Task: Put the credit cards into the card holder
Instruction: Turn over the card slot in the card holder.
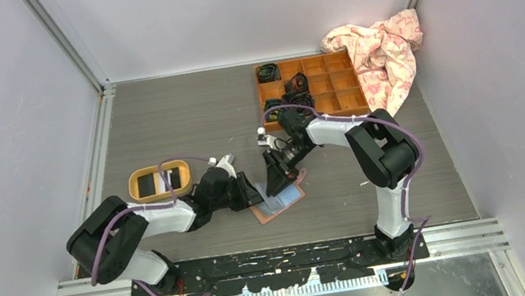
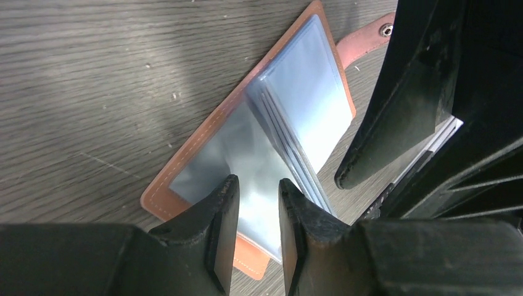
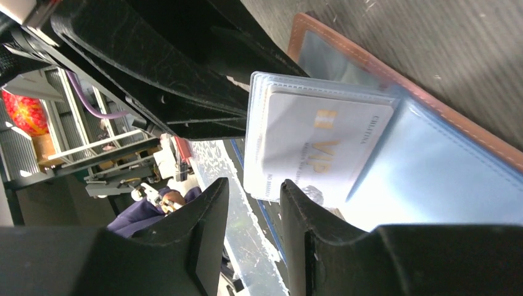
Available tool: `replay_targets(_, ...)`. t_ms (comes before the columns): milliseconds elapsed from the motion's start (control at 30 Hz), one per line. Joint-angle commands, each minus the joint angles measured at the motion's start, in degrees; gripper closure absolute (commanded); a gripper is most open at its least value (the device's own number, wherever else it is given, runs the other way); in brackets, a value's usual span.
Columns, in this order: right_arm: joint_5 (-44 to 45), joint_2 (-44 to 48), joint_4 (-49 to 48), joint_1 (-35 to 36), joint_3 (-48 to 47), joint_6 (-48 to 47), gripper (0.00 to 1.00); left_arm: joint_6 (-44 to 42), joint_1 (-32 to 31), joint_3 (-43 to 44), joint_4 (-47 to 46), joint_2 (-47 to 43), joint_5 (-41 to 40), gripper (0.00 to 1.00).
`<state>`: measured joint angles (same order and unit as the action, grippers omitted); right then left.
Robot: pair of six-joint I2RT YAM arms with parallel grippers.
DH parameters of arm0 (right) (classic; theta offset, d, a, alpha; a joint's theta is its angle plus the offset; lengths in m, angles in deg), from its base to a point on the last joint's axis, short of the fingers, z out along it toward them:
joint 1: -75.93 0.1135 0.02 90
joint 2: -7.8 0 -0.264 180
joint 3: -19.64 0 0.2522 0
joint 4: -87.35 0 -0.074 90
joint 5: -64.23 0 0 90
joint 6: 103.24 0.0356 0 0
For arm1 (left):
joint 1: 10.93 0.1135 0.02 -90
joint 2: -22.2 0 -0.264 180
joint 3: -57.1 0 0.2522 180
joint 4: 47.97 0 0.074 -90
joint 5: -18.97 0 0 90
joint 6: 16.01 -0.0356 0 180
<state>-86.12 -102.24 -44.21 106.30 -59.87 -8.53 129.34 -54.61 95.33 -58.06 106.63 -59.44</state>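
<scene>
The card holder (image 1: pixel 283 202) lies open on the table, salmon leather outside, clear sleeves (image 2: pixel 290 111) fanned over a bluish inside (image 3: pixel 432 179). One white credit card (image 3: pixel 321 145) with gold lettering sits in a raised clear sleeve. More credit cards (image 1: pixel 161 181), white and black, lie in the yellow oval tray (image 1: pixel 135 187). My left gripper (image 1: pixel 256 194) (image 2: pixel 259 182) hangs open just over the holder's near left corner, nothing between its fingers. Over the holder's right side my right gripper (image 1: pixel 277 185) (image 3: pixel 254 183) is open, the carded sleeve's edge just beyond its tips. Its fingers (image 2: pixel 370 142) show in the left wrist view.
A wooden compartment box (image 1: pixel 328 84) with dark items stands at the back right. A pink patterned cloth (image 1: pixel 381 50) lies beside it against the wall. The two grippers are close together over the holder.
</scene>
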Motion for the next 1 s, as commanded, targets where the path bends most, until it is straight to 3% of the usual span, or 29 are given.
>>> replay_targets(0,-0.36,0.46,-0.40,1.24,-0.31,-0.41,0.57,1.06,0.67,-1.55,1.30,-2.30,-1.76,0.69)
replay_targets(500,12.96,0.88,3.66,1.79,-1.74,-6.39,0.60,0.36,1.47,-3.39,6.94,-6.13,-3.16,0.69)
replay_targets(767,15.51,1.49,4.98,1.91,-2.58,-8.52,0.61,-1.84,1.48,-3.55,19.33,-18.41,-6.94,0.68)
replay_targets(967,14.89,3.22,8.01,1.87,-3.84,-13.17,0.61,-3.12,1.58,-4.27,22.49,-28.07,-7.29,0.56)
